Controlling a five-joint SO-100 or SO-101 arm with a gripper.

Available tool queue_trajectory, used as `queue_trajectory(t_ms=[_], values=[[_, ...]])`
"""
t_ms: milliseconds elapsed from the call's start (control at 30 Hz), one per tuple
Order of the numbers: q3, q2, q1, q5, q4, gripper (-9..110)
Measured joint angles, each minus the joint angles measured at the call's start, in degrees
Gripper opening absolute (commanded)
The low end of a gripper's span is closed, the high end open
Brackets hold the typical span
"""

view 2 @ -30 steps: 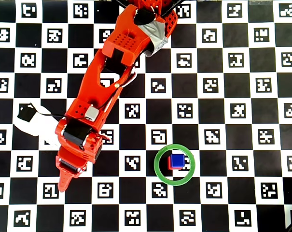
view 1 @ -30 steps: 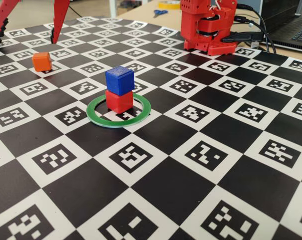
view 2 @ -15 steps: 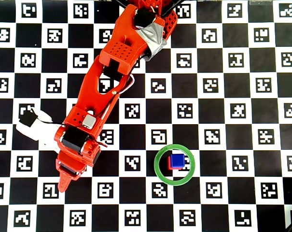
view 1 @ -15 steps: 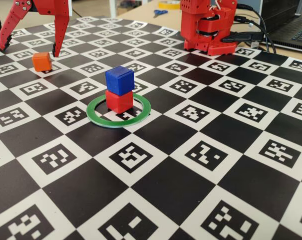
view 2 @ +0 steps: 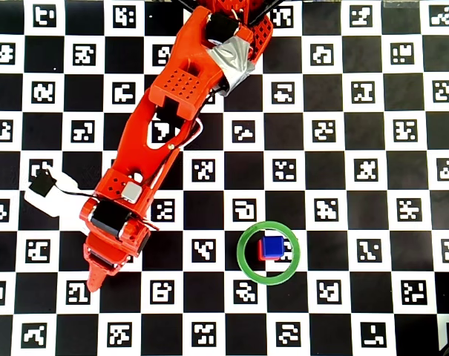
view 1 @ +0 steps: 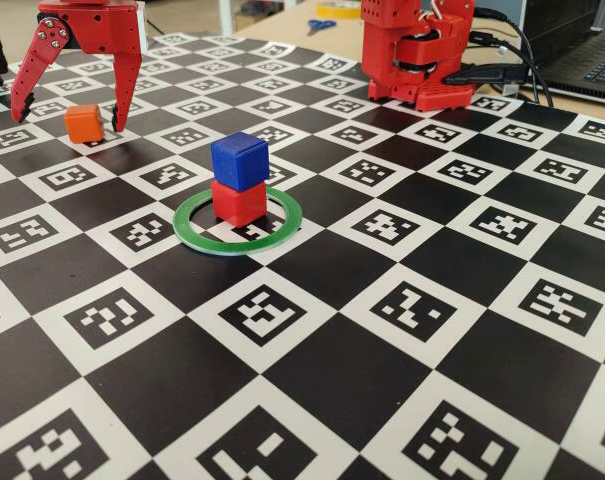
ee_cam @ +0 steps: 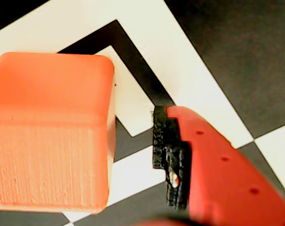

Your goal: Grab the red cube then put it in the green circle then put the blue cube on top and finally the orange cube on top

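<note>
tool (view 1: 66, 112) lower than 0.5 s ago, jaws apart astride orange cube (view 1: 83, 122) | blue cube (view 1: 240, 160) on red cube (view 1: 239, 201) in ring (view 1: 282, 226) | next: clamp orange

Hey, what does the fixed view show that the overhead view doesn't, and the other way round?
Only the fixed view shows the orange cube, sitting between the open fingers of the gripper, and the red cube clearly under the blue cube. Only the overhead view shows the whole arm stretched across the board; it hides the orange cube, and the red cube is just a sliver. Both show the blue cube stacked inside the green circle.
</note>
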Motion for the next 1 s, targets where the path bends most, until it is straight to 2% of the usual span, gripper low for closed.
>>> queue_trajectory(t_ms=[300, 533, 667, 1000], values=[[0.0, 0.0, 0.0, 0.0, -0.1, 42], [0.0, 0.0, 0.0, 0.4, -1.1, 24], [0.0, 0.0, 0.0, 0.9, -1.1, 17], [0.0, 0.0, 0.0, 0.9, -1.1, 11]])
